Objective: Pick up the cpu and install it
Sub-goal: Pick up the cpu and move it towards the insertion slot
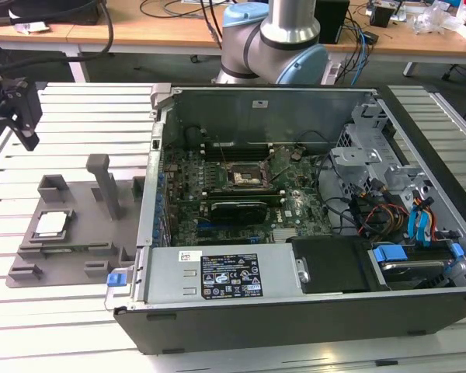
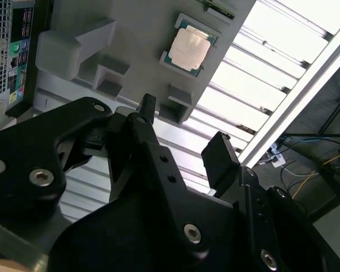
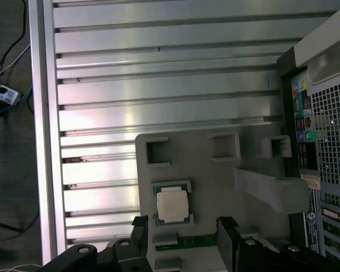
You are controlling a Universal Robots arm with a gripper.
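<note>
The cpu [image 1: 50,224] is a small silvery square lying flat in a pocket of the grey fixture tray [image 1: 85,256], on the exterior view's left. It also shows in both wrist views, cpu [image 2: 188,50] and cpu [image 3: 172,205], uncovered. My black gripper [image 1: 25,134] hangs in the air above the slotted table, beyond the tray's far side and apart from the cpu. In the wrist views the gripper [image 2: 181,136], gripper [image 3: 183,226] is open, with a wide gap and nothing between its fingers [image 2: 220,154]. The dark socket frame [image 1: 245,177] sits on the motherboard inside the case.
An open computer case [image 1: 295,311] lies beside the tray, its metal wall close to the tray's edge. A grey upright post [image 1: 102,183] rises from the tray. A green memory stick [image 3: 187,242] lies in the tray near the cpu. The arm's base [image 1: 276,47] stands behind the case.
</note>
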